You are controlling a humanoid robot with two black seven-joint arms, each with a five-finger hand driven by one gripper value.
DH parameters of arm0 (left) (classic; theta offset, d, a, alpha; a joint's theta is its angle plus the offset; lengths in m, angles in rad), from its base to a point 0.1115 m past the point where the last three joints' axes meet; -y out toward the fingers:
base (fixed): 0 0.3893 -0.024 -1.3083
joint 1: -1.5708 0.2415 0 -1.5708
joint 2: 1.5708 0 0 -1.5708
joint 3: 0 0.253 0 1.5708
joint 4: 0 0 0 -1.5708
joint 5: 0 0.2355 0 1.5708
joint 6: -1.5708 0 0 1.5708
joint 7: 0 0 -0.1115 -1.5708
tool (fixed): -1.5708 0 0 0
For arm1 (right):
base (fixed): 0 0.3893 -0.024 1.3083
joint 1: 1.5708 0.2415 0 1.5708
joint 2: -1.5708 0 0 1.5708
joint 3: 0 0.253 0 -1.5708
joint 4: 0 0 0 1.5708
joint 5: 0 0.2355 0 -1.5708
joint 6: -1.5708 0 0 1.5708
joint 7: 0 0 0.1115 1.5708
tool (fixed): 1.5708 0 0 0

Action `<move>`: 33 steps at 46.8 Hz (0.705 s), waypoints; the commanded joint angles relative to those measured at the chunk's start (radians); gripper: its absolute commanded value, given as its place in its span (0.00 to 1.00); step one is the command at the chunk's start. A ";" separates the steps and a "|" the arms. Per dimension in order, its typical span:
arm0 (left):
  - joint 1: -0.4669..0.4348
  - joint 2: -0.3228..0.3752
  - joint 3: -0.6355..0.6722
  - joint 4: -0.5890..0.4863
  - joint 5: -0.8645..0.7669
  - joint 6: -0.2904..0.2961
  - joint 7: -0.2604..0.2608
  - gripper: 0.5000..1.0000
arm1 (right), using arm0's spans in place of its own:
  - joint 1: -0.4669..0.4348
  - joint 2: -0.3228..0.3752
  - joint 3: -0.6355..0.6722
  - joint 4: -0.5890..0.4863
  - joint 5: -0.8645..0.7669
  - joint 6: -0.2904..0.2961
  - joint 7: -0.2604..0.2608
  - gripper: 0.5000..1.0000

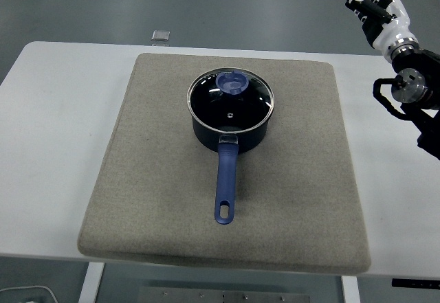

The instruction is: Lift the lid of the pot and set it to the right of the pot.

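Looking risky: the right hand [371,4], raised far right with fingers spread and nothing held, could nudge the pot [229,110] if the lid [231,97] knob gets missed.

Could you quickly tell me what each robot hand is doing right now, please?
Left robot hand: not in view.
Right robot hand: open, fingers spread, holding nothing, raised at the upper right, well away from the pot; lid untouched.

Bright, even overhead light; sharp focus, soft shadows, small glare spots on the glass lid [231,99].
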 commanded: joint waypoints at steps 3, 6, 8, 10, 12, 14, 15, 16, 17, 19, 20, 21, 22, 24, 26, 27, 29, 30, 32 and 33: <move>0.002 0.000 0.002 0.000 0.000 0.000 0.000 1.00 | 0.000 0.000 -0.001 0.000 -0.001 0.000 -0.001 0.81; 0.000 0.000 0.006 0.000 0.000 0.000 0.000 1.00 | 0.000 -0.002 -0.001 0.000 0.000 0.000 0.001 0.81; 0.000 0.000 0.003 0.000 0.000 0.000 0.000 1.00 | -0.001 -0.002 -0.001 0.000 -0.001 0.000 0.001 0.81; 0.000 0.000 0.002 0.001 0.000 0.000 0.000 1.00 | -0.003 -0.002 -0.001 0.000 -0.001 0.000 0.001 0.81; 0.000 0.000 0.002 0.001 0.000 0.000 0.000 1.00 | -0.003 -0.002 -0.001 0.000 -0.001 0.000 0.001 0.81; 0.000 0.000 0.002 0.001 0.000 0.000 0.000 1.00 | -0.003 -0.002 -0.001 0.000 0.000 0.000 0.001 0.81; 0.000 0.000 0.002 0.000 0.000 0.000 0.000 1.00 | -0.003 -0.002 -0.001 0.000 0.000 0.000 0.001 0.81; 0.000 0.000 0.002 -0.003 0.000 0.000 0.000 1.00 | -0.003 -0.003 -0.001 0.000 0.000 -0.002 0.001 0.81; 0.000 0.000 0.002 -0.006 0.000 0.000 0.000 1.00 | -0.003 -0.003 -0.001 0.000 0.000 0.000 0.001 0.81; 0.000 0.000 0.002 -0.008 0.000 0.000 0.000 1.00 | -0.003 -0.005 -0.001 0.000 0.000 -0.002 0.001 0.81; 0.000 0.000 0.002 -0.008 0.000 0.000 0.000 1.00 | -0.001 -0.006 -0.001 0.000 0.000 -0.002 0.001 0.81; 0.000 0.000 0.002 -0.005 0.000 0.000 0.000 1.00 | -0.001 -0.006 -0.001 0.000 0.000 -0.002 0.001 0.81; 0.000 0.000 0.002 -0.002 0.000 0.000 0.000 1.00 | -0.001 -0.008 -0.001 0.000 -0.001 -0.002 0.001 0.81; 0.000 0.000 0.002 0.000 0.000 0.000 0.000 1.00 | -0.001 -0.008 -0.001 0.000 -0.001 0.000 0.001 0.81; 0.000 0.000 0.002 0.001 0.000 0.000 0.000 1.00 | -0.001 -0.008 -0.001 0.000 -0.001 0.000 0.001 0.81; 0.000 0.000 0.002 0.000 0.002 0.000 0.000 1.00 | -0.001 -0.008 -0.001 0.000 -0.001 -0.002 0.001 0.81; 0.000 0.000 0.000 -0.002 0.000 0.000 0.000 1.00 | -0.001 -0.008 -0.001 0.000 -0.001 -0.002 0.001 0.81; -0.001 0.000 0.002 -0.002 0.000 0.000 0.000 1.00 | -0.001 -0.008 -0.001 0.000 -0.001 -0.002 0.001 0.81; 0.000 0.000 0.000 -0.002 0.000 0.000 0.000 1.00 | -0.001 -0.006 -0.001 0.000 0.000 -0.003 0.002 0.81; -0.001 0.000 0.000 -0.002 0.000 0.000 0.000 1.00 | -0.001 -0.005 -0.001 0.000 0.000 -0.003 0.002 0.81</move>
